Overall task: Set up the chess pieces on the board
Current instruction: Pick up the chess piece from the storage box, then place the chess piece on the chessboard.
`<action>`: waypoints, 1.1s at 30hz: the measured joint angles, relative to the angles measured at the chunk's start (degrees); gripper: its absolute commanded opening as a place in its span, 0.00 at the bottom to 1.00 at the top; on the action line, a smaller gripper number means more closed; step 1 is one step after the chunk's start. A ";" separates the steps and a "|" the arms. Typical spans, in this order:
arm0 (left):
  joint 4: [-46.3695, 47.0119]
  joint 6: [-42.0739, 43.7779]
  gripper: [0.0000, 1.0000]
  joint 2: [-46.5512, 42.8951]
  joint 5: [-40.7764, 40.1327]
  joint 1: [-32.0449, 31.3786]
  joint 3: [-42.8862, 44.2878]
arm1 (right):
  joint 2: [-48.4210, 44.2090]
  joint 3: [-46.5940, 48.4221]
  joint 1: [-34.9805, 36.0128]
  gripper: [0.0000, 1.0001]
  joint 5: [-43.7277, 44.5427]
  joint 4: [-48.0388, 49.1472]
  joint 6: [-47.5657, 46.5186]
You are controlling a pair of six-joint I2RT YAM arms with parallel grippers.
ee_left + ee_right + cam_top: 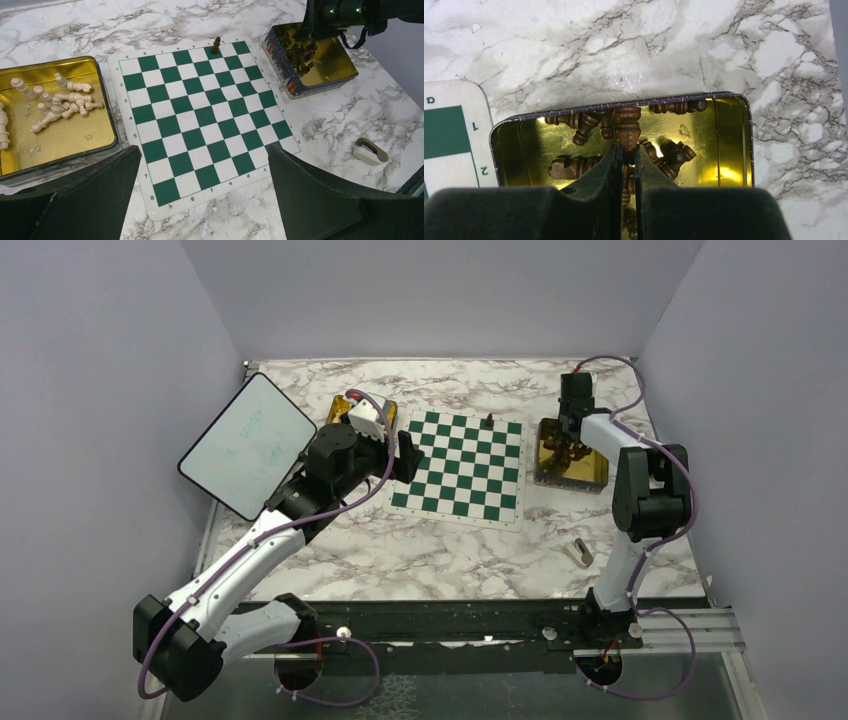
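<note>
This is a robotics lab, more exactly a closed test cell. Plain pale walls [100, 390] stand on three sides of a marble-pattern table [420, 570]. The left arm [240, 570] and the right arm [650, 490] are bolted to a black rail [450, 625] at the near edge, and purple cables [608, 359] run along them. The board [460, 465] lies flat in the middle.

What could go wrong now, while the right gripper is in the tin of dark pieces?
The right gripper pinches the dark piece only with its fingertips, so it may slip or swivel during lifting. Other dark pieces lie crowded in the gold tin and might be dragged along.
</note>
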 measured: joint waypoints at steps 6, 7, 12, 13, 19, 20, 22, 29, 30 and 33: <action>0.35 0.00 0.98 0.00 0.00 0.00 -0.59 | -2.95 0.90 0.00 0.09 -1.27 -5.57 1.86; 0.42 0.00 0.98 0.02 0.00 0.00 -0.74 | -3.74 0.92 -0.02 0.09 -2.08 -6.38 2.16; 1.77 0.20 0.92 0.66 0.87 0.00 -1.75 | -7.96 0.96 0.00 0.09 -9.25 -9.70 3.63; 2.47 0.33 0.90 0.81 1.55 0.00 -2.27 | -8.85 0.96 0.00 0.09 -11.21 -10.10 3.91; 7.54 2.64 0.87 1.31 5.95 -0.02 -7.04 | -13.11 0.63 0.70 0.08 -26.56 -10.64 4.81; 8.68 3.61 0.87 1.33 7.23 -0.09 -8.00 | -13.70 0.24 1.01 0.08 -29.18 -10.58 4.94; 10.95 5.95 0.86 1.33 10.75 -0.61 -10.29 | -14.67 -0.44 2.16 0.08 -33.81 -10.69 5.01; 14.08 14.58 0.86 1.36 19.69 -3.43 -12.76 | -16.06 -3.58 10.21 0.08 -49.42 -10.40 5.16; 14.25 15.67 0.85 1.36 20.28 -3.67 -12.70 | -16.06 -3.98 11.65 0.08 -50.90 -10.40 5.14; 13.84 19.87 0.84 1.53 22.49 -3.76 -11.74 | -16.15 -5.20 16.46 0.08 -55.87 -10.27 4.96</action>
